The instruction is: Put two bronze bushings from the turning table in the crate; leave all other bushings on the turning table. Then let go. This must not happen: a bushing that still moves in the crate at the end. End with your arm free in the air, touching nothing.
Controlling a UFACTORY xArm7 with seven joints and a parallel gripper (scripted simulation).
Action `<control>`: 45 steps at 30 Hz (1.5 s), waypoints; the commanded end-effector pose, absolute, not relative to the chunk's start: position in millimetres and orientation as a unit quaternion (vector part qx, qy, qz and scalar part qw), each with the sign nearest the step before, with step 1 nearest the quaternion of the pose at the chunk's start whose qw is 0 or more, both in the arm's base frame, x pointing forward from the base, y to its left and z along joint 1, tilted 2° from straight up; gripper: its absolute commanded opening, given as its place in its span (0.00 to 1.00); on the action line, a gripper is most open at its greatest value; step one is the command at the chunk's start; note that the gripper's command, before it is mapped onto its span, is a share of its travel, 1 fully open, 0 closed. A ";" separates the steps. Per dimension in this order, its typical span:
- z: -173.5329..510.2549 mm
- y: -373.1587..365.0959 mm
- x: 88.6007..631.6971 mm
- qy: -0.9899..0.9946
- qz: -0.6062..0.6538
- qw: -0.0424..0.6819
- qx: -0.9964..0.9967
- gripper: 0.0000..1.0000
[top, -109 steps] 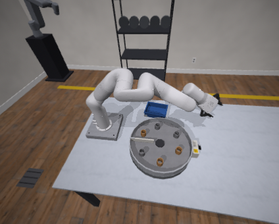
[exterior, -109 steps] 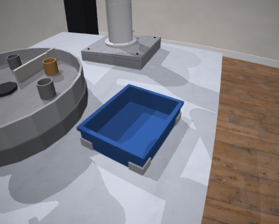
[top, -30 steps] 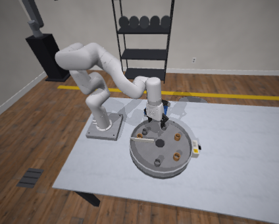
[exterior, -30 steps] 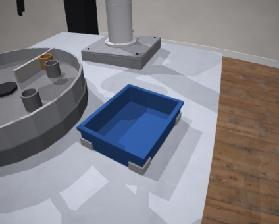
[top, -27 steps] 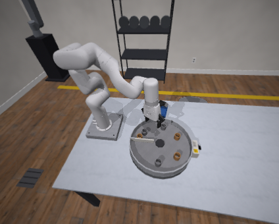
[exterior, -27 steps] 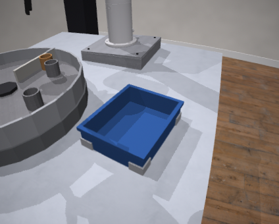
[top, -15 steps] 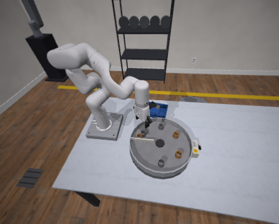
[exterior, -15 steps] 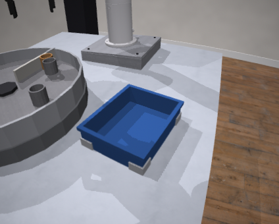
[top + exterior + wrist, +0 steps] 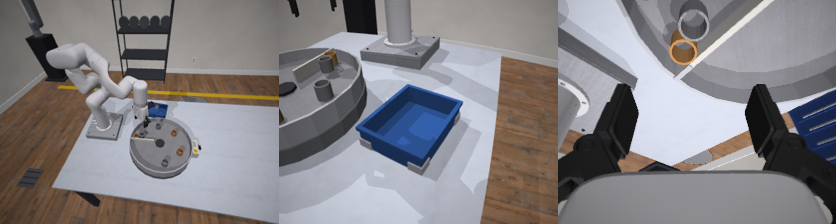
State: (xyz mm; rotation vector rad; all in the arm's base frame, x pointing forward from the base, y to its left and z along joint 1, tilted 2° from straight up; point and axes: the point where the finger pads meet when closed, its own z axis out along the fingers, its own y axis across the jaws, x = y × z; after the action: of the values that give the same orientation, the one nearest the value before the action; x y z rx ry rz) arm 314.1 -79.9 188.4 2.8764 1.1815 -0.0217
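The grey turning table [image 9: 154, 169] [image 9: 328, 113] [image 9: 788, 55] holds three bronze bushings: one [image 9: 137, 135] [image 9: 331, 56] [image 9: 683, 51] at its back left beside a white bar [image 9: 142, 140], one [image 9: 174, 132] at the back right, and one [image 9: 179, 151] at the right. Three grey bushings [image 9: 142, 134] [image 9: 158, 126] [image 9: 164, 162] stand among them; the first shows in the wrist view [image 9: 693, 23] right next to the bronze one. The blue crate [image 9: 161, 110] [image 9: 378, 135] [image 9: 818, 120] behind the table is empty. My gripper [image 9: 145, 124] [image 9: 692, 98] is open and empty, above the turning table's back left rim.
The robot base plate [image 9: 104, 130] [image 9: 401, 53] stands left of the crate. A small white and yellow box [image 9: 195, 148] sits at the turning table's right edge. A black shelf [image 9: 143, 39] stands on the floor behind the white table.
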 end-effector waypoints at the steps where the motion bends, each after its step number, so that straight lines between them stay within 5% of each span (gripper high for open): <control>1: 189.8 -80.1 315.2 0.380 -0.005 0.017 0.925 1.00; 6: 189.8 -80.1 315.2 0.380 -0.005 0.017 0.925 1.00; 7: 189.8 -80.1 315.2 0.380 -0.005 0.017 0.925 0.12; 45: 189.8 -80.1 315.2 0.380 -0.005 0.017 0.925 0.15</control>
State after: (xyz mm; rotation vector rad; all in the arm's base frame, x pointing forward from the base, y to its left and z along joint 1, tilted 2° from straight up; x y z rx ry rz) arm 314.0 -79.9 188.4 2.8765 1.1813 -0.0216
